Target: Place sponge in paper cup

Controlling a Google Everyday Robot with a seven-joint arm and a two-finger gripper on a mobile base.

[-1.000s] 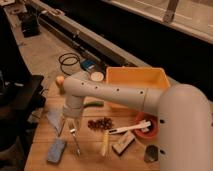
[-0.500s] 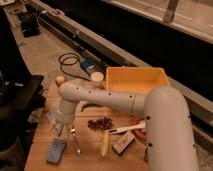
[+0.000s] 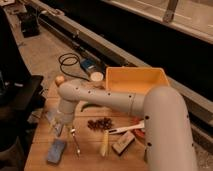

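The sponge (image 3: pixel 56 150), a light-blue block, lies on the wooden table (image 3: pixel 90 159) near its front left corner. The paper cup (image 3: pixel 96 76), small and cream with a round rim, stands at the back, just left of the yellow bin. My white arm reaches in from the lower right, bends at the left and points down. My gripper (image 3: pixel 63 126) hangs open and empty over the table's left side, a little above and behind the sponge, not touching it.
A yellow bin (image 3: pixel 136 80) stands at the back right. A fork (image 3: pixel 76 142), a dark cluster (image 3: pixel 100 123), a yellowish stick (image 3: pixel 104 145), a brown block (image 3: pixel 123 144) and a white utensil (image 3: pixel 125 129) lie mid-table. A grey-blue cloth (image 3: pixel 51 117) lies by the gripper.
My arm has swung left and the gripper has come down nearer the table, closer to the sponge. The sponge and cup have not moved.
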